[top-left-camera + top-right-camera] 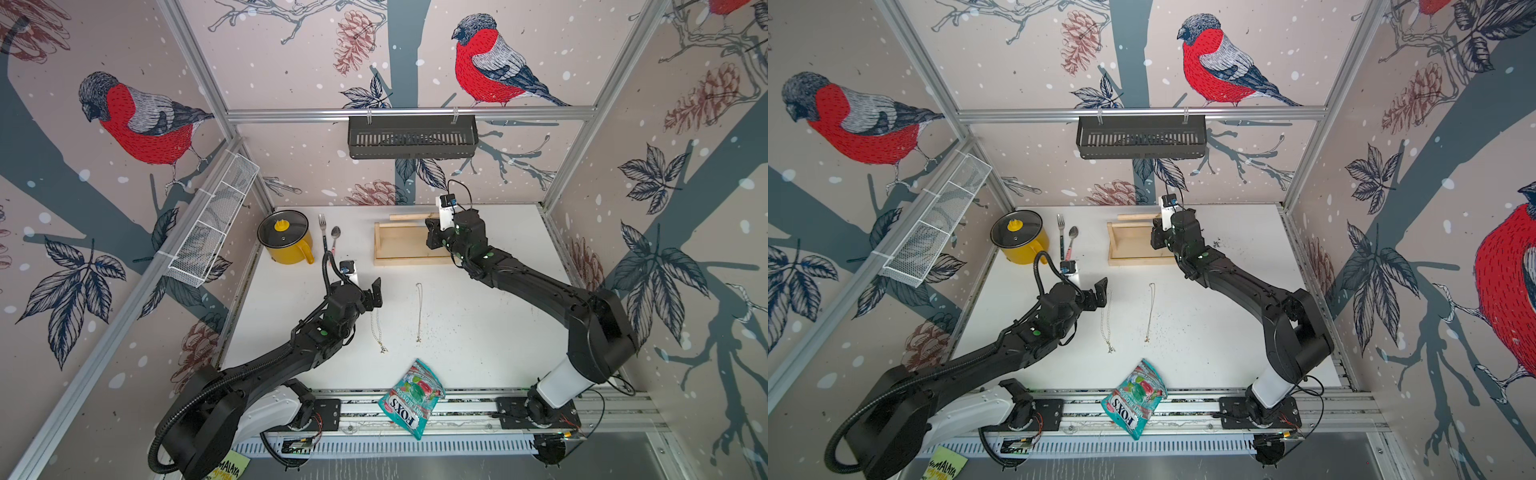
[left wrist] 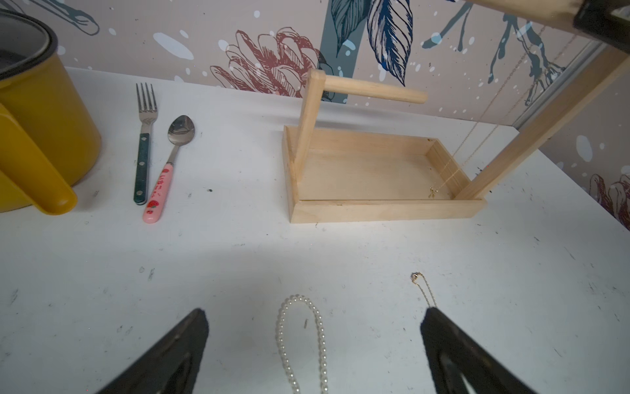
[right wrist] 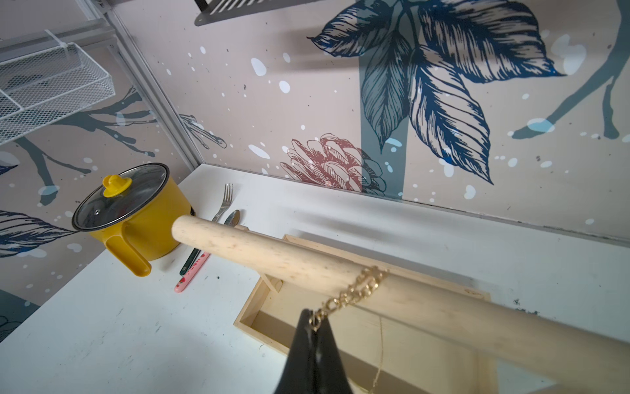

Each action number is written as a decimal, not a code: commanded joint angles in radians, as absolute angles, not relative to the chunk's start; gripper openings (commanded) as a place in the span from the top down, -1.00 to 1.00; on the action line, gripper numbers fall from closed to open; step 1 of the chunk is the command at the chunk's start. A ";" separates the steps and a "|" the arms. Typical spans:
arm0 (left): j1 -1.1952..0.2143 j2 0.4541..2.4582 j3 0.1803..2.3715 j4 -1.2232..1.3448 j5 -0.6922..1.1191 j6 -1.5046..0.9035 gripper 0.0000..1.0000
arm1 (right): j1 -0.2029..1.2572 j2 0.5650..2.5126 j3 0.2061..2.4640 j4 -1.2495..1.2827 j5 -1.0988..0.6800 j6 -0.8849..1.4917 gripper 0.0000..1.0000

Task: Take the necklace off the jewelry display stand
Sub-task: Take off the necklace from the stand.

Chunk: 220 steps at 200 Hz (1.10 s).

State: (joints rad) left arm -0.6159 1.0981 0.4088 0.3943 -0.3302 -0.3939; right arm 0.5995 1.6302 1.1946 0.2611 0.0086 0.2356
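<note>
The jewelry display stand (image 1: 399, 253) (image 1: 1133, 254) (image 2: 385, 211) is light wood and stands at the back of the table, with its round dowel bar (image 3: 272, 252) on top. A gold chain necklace (image 3: 356, 288) lies over the bar, and its thin end with a pendant (image 2: 432, 192) hangs down into the tray. My right gripper (image 3: 315, 324) (image 1: 432, 237) is shut on a link of that necklace just below the bar. My left gripper (image 2: 313, 314) (image 1: 376, 291) stands open above the table, over one end of a pearl necklace (image 2: 300, 334) (image 1: 377, 328).
A thin gold chain (image 1: 419, 311) (image 2: 422, 290) lies on the table beside the pearls. A yellow pot (image 1: 284, 241), a fork (image 1: 323, 232) and a spoon (image 1: 335, 239) sit at the back left. A candy bag (image 1: 411, 395) lies at the front edge. A white wire basket (image 1: 216, 224) hangs on the left wall.
</note>
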 commanded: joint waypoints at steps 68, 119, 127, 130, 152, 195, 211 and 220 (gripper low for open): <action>-0.567 1.217 0.352 0.729 -0.168 -0.232 -0.89 | 0.665 1.709 1.300 0.230 0.003 0.206 1.00; -0.531 1.332 0.378 0.802 -0.092 -0.202 -0.86 | 0.695 1.770 1.383 0.215 -0.008 0.189 1.00; -0.517 1.346 0.377 0.822 -0.076 -0.209 -0.85 | 0.697 1.780 1.399 0.212 -0.011 0.189 1.00; -0.511 1.350 0.377 0.830 -0.068 -0.210 -0.85 | 0.699 1.783 1.403 0.210 -0.011 0.189 1.00; -0.475 1.397 0.388 0.868 -0.023 -0.209 -0.82 | 0.704 1.800 1.429 0.207 -0.016 0.186 1.00; -0.442 1.512 0.450 0.887 0.033 -0.190 -0.76 | 0.719 1.825 1.470 0.207 -0.029 0.183 1.00; -0.439 1.545 0.468 0.897 0.042 -0.186 -0.75 | 0.724 1.840 1.490 0.202 -0.037 0.179 1.00; -0.439 1.559 0.478 0.897 0.049 -0.183 -0.74 | 0.726 1.848 1.503 0.200 -0.039 0.179 1.00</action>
State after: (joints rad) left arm -0.4419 1.5284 0.4534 0.8288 0.0071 -0.2066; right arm 0.7189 1.8313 1.4727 0.2058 -0.0231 0.1848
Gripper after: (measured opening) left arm 0.873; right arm 0.048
